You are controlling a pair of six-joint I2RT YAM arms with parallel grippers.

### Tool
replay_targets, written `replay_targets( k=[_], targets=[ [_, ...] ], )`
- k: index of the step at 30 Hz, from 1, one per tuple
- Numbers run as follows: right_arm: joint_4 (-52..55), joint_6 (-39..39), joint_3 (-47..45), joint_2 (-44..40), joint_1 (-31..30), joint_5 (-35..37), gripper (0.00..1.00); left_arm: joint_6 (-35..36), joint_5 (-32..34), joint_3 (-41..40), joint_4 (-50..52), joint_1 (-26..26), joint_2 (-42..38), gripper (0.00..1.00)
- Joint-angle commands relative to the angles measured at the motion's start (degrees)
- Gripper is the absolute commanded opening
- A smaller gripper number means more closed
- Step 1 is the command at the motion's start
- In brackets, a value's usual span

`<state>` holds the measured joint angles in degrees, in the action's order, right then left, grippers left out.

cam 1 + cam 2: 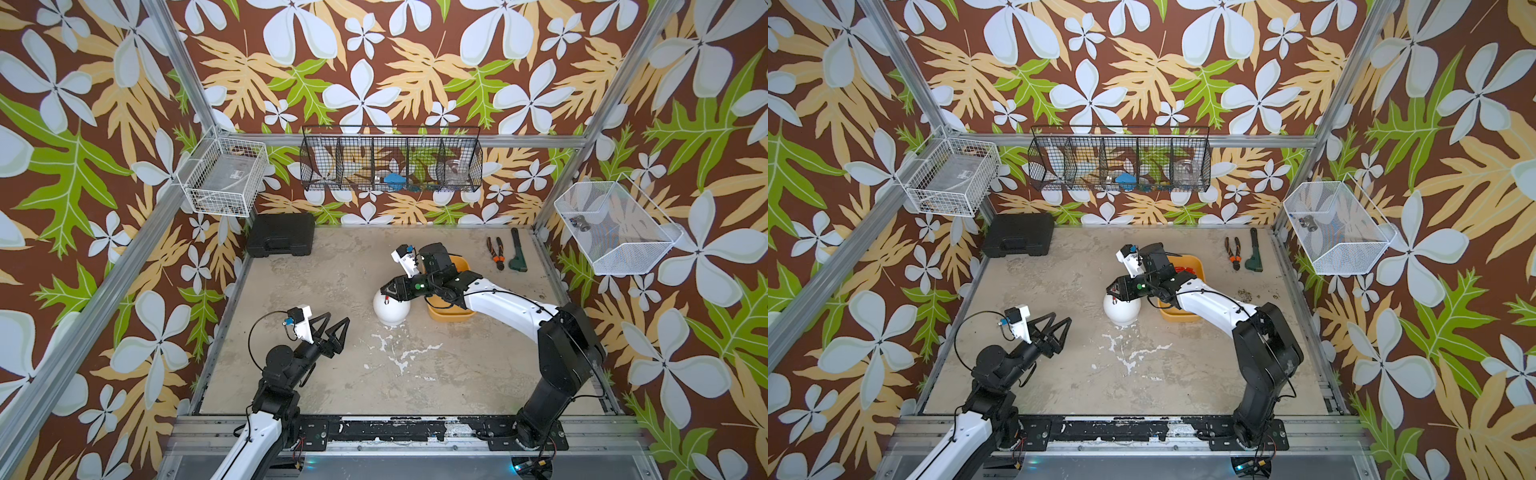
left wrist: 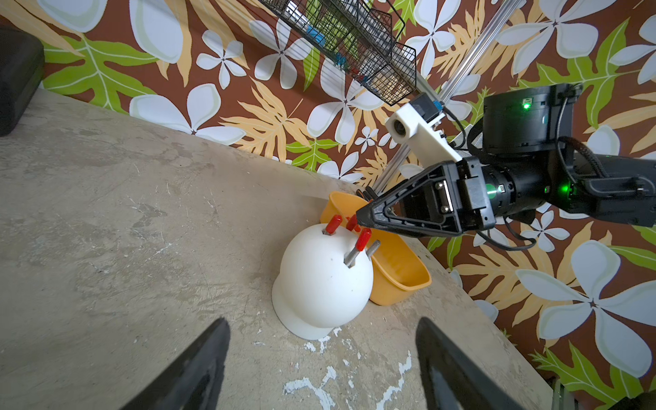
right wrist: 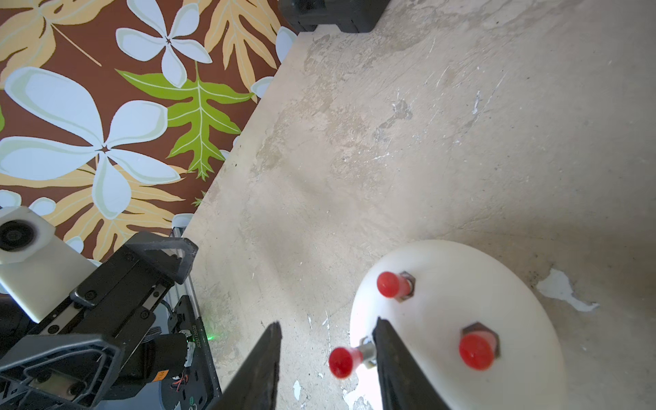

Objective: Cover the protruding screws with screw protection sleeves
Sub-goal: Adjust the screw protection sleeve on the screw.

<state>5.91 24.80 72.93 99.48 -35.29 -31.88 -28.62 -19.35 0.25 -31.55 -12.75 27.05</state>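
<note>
Right end effector released, left end effector released, 3 sleeves fitted, 1 screw bare

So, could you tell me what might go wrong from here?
The red sleeve between the right gripper's open fingers covers only its screw's tip, and one finger lies close to that screw; withdrawing could knock it off. One bare screw stands close beside a capped one, so placing the next sleeve may bump it.

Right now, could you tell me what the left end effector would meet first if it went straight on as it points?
Most likely the white dome: the left end effector, open, points at it with nothing between them in its wrist view, though its height is hard to judge.
</note>
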Motion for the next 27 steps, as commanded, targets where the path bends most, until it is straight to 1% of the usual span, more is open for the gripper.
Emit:
replay_targets(
  k=[1, 3, 5, 7, 8, 9, 10, 11, 12, 15, 22, 25, 27],
  targets=[
    [1.21, -1.15, 1.48, -0.69, -0.13, 2.23, 0.51, 0.64, -0.24, -2.89, -1.85, 0.02, 0.02, 0.83],
    [1.77, -1.03, 1.93, -0.93, -0.09, 3.01, 0.55, 0.67, -0.32, -2.89, -1.81, 0.02, 0.02, 0.83],
    [2.68, -0.93, 2.47, -1.17, -0.13, 4.17, 0.55, 0.61, -0.27, -2.89, -1.85, 0.04, -0.04, 0.83],
    [2.25, -0.42, 2.65, -1.76, -0.13, 2.86, 0.42, 0.67, -0.26, -2.89, -1.93, 0.09, -0.05, 0.83],
    [1.7, 0.49, 2.68, -1.83, -0.13, 0.93, 0.31, 0.55, -0.23, -2.89, -1.88, 0.02, -0.07, 0.83],
    [0.81, 1.33, 2.9, -1.76, -0.13, -2.49, 0.2, 0.57, -0.28, -2.89, -1.82, 0.03, -0.06, 0.83],
    [0.04, 2.65, 2.9, -1.41, -0.13, -6.1, 0.14, 0.54, -0.41, -2.89, -1.9, 0.06, -0.06, 0.83],
    [-1.65, 4.7, 2.52, -1.0, -0.13, -9.76, 0.06, 0.6, -0.34, -2.91, -1.93, 0.02, -0.07, 0.83],
    [-3.31, 6.65, 2.04, -0.51, -0.13, -12.41, 0.0, 0.65, -0.3, -2.89, -1.88, 0.05, -0.06, 0.83],
    [-9.11, 12.33, -0.35, 0.9, -0.13, -18.35, 0.0, 0.6, -0.5, -2.9, -1.87, 0.05, -0.2, 0.83],
    [-13.99, 15.08, -2.61, 3.1, 0.55, -19.9, 0.0, 0.63, -0.59, -3.06, -1.67, 0.09, -0.72, 0.83],
    [-18.66, 18.45, -3.64, 4.09, 1.34, -22.51, 0.0, 0.63, -0.59, -3.06, -1.67, 0.03, -0.77, 0.83],
    [-18.4, 18.09, -3.35, 4.48, 1.54, -22.14, 0.0, 0.71, -0.58, -3.06, -1.68, 0.06, -0.75, 0.83]
  ],
)
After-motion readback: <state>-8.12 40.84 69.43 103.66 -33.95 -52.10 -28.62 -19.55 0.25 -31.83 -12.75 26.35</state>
